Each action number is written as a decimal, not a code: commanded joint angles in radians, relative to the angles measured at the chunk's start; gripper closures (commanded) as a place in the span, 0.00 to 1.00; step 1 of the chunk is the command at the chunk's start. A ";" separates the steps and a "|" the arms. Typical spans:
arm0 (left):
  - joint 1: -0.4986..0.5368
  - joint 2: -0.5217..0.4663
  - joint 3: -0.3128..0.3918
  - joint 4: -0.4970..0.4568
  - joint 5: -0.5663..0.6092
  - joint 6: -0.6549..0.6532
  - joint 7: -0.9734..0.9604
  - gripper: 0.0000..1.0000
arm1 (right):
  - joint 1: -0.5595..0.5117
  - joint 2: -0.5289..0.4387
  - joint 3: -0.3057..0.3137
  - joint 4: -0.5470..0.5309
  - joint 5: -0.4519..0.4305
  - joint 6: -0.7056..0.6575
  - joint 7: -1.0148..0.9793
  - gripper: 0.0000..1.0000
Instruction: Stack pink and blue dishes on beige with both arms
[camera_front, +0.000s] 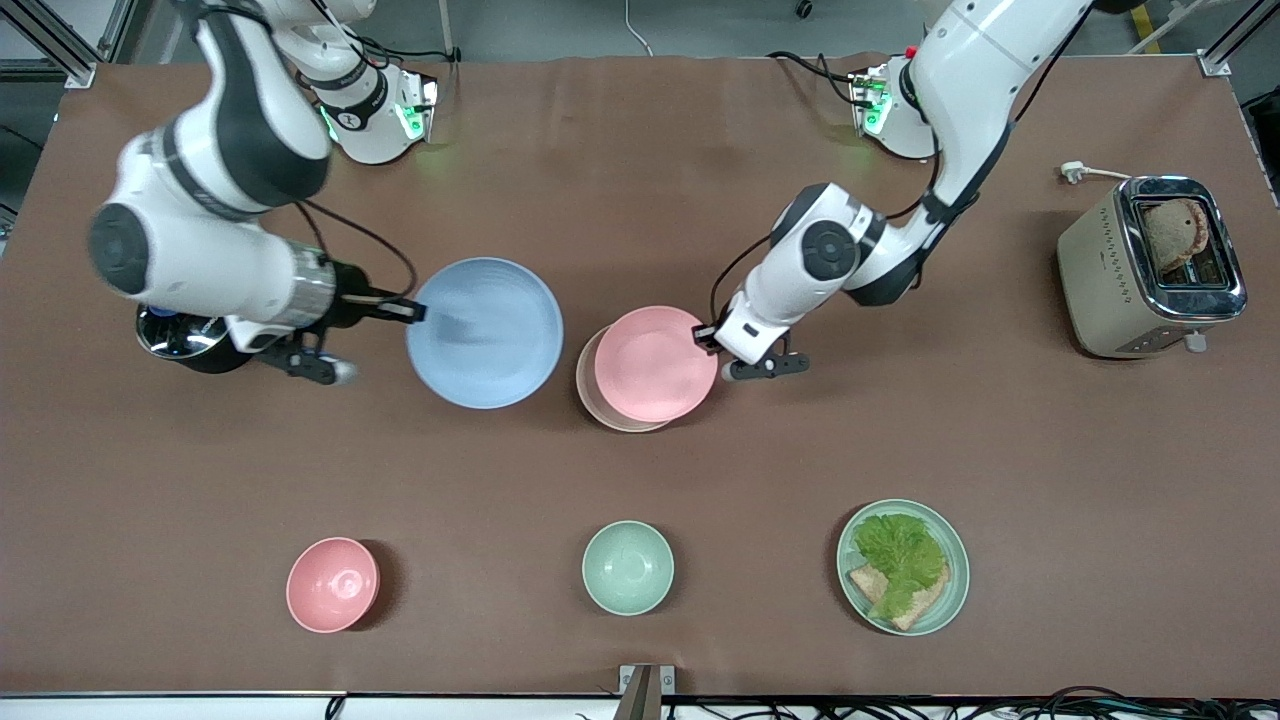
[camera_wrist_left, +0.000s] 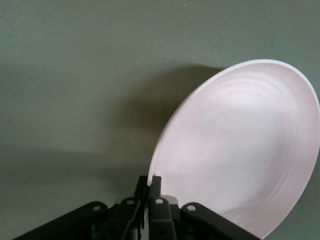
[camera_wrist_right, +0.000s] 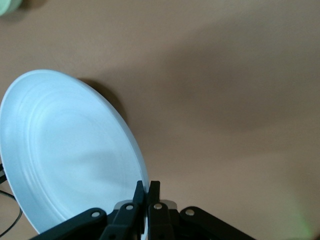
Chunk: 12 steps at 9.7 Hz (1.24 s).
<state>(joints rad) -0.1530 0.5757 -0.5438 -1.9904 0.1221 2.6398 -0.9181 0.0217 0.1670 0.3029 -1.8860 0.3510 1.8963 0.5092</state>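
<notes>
Roughly halfway, going by how things lie. The left hand (camera_front: 712, 338) is pinched on the rim of the pink plate (camera_front: 655, 363), which sits over the beige plate (camera_front: 588, 385) mid-counter but off-centre, so beige peeks out toward the right arm's end. The right hand (camera_front: 412, 312) grips the blue plate (camera_front: 485, 332) by its edge, beside the stack and up off the counter (camera_front: 640, 180). Both plates are round, so no long axis; each looks tilted in its wrist view. Blue hasn't gone on top yet.
</notes>
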 joint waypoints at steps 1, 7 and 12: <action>-0.016 0.073 -0.018 0.038 0.178 0.012 -0.178 0.99 | -0.020 -0.018 0.076 -0.117 -0.010 0.160 0.015 1.00; 0.027 -0.118 0.007 0.019 0.223 -0.217 -0.029 0.00 | 0.038 0.153 0.143 -0.165 -0.006 0.469 0.088 0.99; 0.029 -0.442 0.246 0.044 -0.028 -0.516 0.524 0.00 | 0.122 0.245 0.143 -0.180 -0.007 0.647 0.162 0.98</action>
<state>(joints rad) -0.1175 0.1907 -0.3627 -1.9255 0.1653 2.1794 -0.5293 0.1196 0.4040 0.4409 -2.0562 0.3510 2.5026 0.6210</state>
